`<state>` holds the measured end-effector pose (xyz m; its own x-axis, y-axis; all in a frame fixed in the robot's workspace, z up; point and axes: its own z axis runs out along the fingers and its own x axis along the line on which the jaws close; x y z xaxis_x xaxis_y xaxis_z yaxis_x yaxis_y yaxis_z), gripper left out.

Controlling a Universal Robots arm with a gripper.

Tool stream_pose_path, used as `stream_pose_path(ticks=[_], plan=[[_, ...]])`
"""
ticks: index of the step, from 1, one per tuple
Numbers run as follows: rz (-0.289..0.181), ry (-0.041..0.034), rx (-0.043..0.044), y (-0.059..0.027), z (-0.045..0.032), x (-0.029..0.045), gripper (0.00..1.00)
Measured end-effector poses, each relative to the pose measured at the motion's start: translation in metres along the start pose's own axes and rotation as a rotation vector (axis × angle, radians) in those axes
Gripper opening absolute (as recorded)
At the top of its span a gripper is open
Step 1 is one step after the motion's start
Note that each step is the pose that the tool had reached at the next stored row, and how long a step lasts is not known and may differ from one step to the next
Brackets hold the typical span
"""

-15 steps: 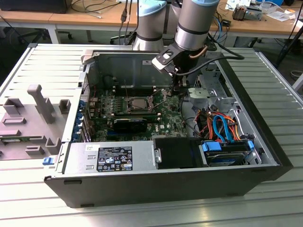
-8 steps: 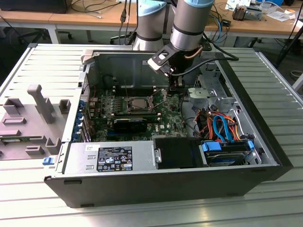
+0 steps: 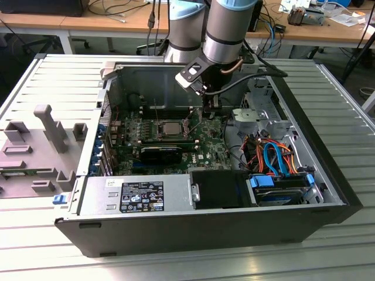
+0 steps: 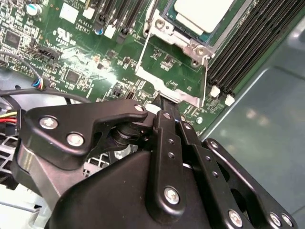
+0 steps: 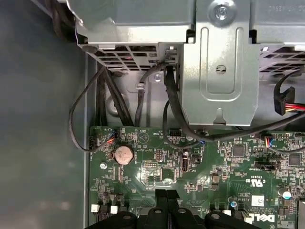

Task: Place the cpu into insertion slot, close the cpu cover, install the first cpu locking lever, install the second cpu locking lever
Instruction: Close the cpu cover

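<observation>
Computer case with black walls lies open on a ribbed metal table. Inside it are a flat green board, a shiny silver box, a blue holder and a bunch of orange, blue and black wires. The square insertion slot sits on the board, and the cpu lies in it, smooth and silver-grey on top. The cpu cover, a thin silvery frame, stands open, tilted away from the chip. A thin wire locking lever runs along one side of the slot. The black gripper has its two fingers pressed together with nothing seen between them, and its tip is at the free edge of the raised cpu cover. Long black memory slots run beside the chip. In the first wrist view a round silver battery sits on the board. A grey plastic tray rests on the table, at the exterior view's left.
</observation>
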<state>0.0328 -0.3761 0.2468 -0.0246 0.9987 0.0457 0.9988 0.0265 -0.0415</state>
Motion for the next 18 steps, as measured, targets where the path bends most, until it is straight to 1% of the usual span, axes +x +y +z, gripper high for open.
stream_pose_path(ticks=[4,11,18], plan=[[-0.001,-0.0002,0.0001,-0.0091,0.0013,0.0002,0.11],[-0.002,-0.0002,0.0001,-0.0189,0.0026,0.0004,0.11],[-0.002,-0.0001,0.0001,-0.0304,0.0033,0.0007,0.11]])
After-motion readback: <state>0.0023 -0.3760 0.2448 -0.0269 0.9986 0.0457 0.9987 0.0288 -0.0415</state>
